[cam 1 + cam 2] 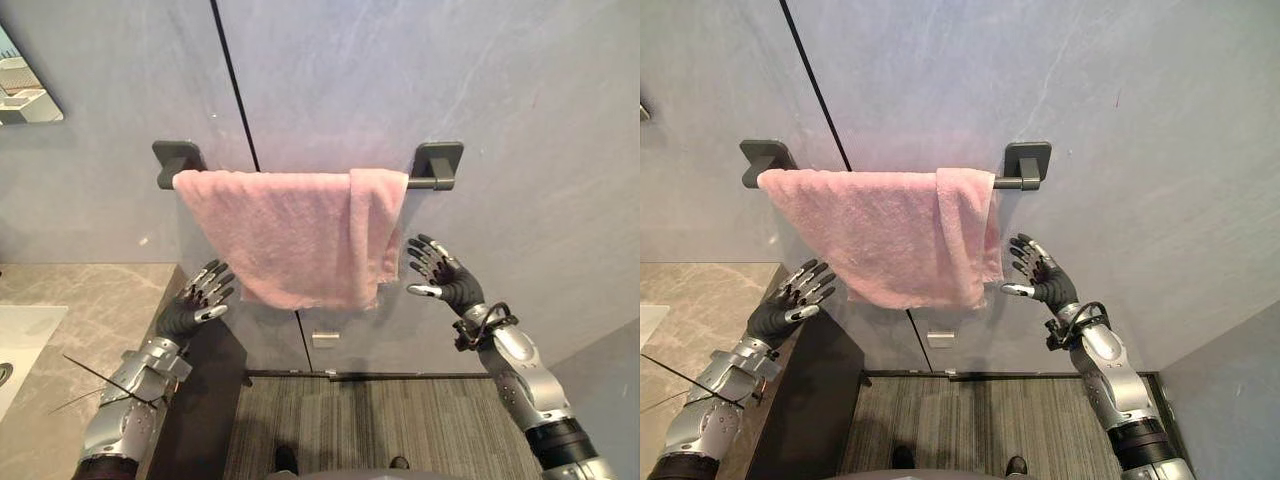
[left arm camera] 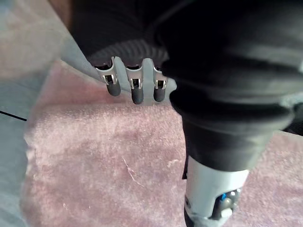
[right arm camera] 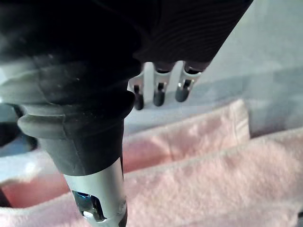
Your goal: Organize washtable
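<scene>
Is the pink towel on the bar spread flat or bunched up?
Spread, but not neatly: the pink towel hangs over the bar with its right end doubled over itself and its lower edge slanting.

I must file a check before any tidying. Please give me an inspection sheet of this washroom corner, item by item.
surface: marble counter with a white sink, at the left.
job's things: pink towel draped over the dark bar, its right end doubled, lower edge uneven.
clutter: nothing seen.
robot hands: left robot hand open beside the towel's left edge; right robot hand open beside its right edge; neither grips it.
cables: black cable looped around the right robot wrist.
surroundings: grey wall, mirror corner, striped floor mat.
</scene>
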